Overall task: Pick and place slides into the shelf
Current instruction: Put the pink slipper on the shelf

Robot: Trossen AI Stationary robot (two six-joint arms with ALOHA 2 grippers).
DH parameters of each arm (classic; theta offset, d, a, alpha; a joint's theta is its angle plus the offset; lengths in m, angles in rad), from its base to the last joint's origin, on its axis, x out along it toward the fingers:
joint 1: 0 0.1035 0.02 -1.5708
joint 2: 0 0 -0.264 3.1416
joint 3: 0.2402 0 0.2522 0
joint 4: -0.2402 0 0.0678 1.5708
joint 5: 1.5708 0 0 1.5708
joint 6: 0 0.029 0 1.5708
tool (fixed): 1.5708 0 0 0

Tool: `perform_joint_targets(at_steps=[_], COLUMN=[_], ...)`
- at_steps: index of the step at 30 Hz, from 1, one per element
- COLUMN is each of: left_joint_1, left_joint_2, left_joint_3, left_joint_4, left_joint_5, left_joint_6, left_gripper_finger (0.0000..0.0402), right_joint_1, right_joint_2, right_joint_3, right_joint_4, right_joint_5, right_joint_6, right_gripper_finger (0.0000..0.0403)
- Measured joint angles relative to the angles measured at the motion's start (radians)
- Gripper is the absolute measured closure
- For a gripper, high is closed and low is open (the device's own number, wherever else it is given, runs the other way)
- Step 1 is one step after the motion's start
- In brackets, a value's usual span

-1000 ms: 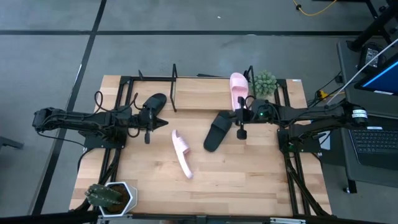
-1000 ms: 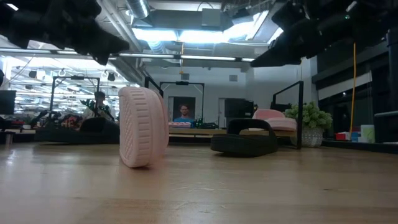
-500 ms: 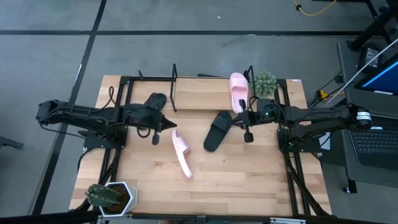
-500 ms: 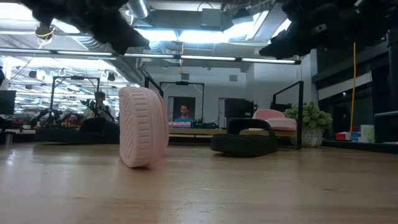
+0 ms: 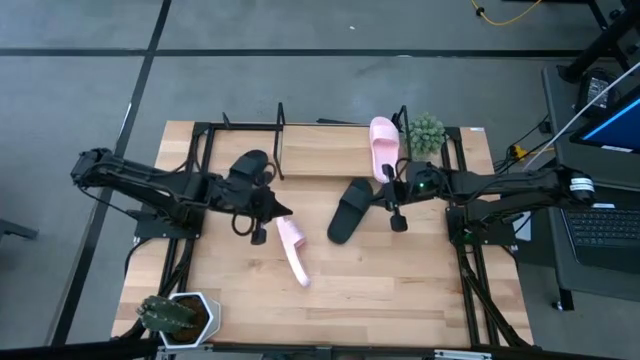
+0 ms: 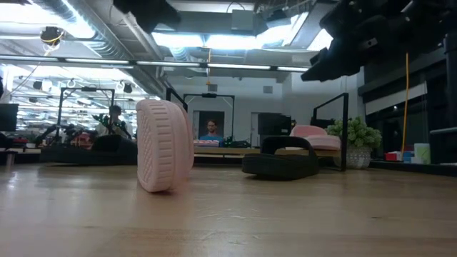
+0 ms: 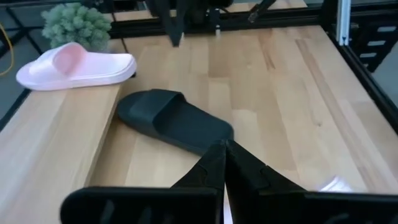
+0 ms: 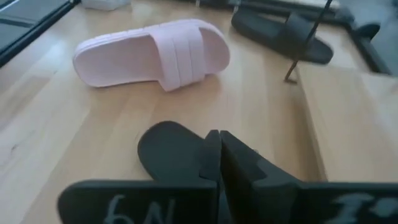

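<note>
The shelf's light board (image 5: 330,160) runs between thin black end frames at the far edge. One pink slide (image 5: 383,145) lies sole-down on its right end. A black slide (image 5: 250,165) lies by the shelf's left frame. A second black slide (image 5: 350,210) lies flat mid-table. The other pink slide (image 5: 292,248) stands on its side edge (image 6: 164,146). My left gripper (image 5: 257,238) is shut, raised just left of that pink slide. My right gripper (image 5: 398,222) is shut, hovering at the right of the mid-table black slide (image 8: 174,149).
A green potted plant (image 5: 425,132) stands at the shelf's right end. A cactus in a white pot (image 5: 178,315) sits at the near left corner. Bare tabletop (image 5: 400,290) stretches along the near side. People sit in the room beyond the far edge.
My left gripper has moved toward the table's right and near edges, nearing the pink slide that stands on its side. My right gripper has shifted a little toward the near edge. No slide has moved.
</note>
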Motion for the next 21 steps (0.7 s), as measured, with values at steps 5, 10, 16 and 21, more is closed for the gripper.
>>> perform_joint_targets(at_steps=[5, 10, 16, 21], left_joint_1=[-0.031, -0.040, -0.039, -0.038], left_joint_2=[0.049, 0.074, 0.083, 0.092], left_joint_3=[0.030, 0.031, 0.031, 0.031], left_joint_4=[-0.008, -0.007, 0.002, 0.016], left_joint_5=[-0.003, -0.003, -0.033, -0.089], left_joint_6=[0.000, -0.034, -0.054, -0.079], left_gripper_finger=[0.0401, 0.0402, 0.0402, 0.0402], right_joint_1=[0.000, 0.000, -0.002, 0.000], right_joint_2=[0.023, -0.014, -0.179, -0.335], right_joint_3=[0.000, 0.000, 0.000, 0.000], right_joint_4=[0.020, 0.066, -0.034, -0.175], right_joint_5=[0.000, 0.000, 0.000, 0.000], right_joint_6=[-0.001, -0.005, -0.030, -0.032], right_gripper_finger=[0.0395, 0.0398, 0.0399, 0.0400])
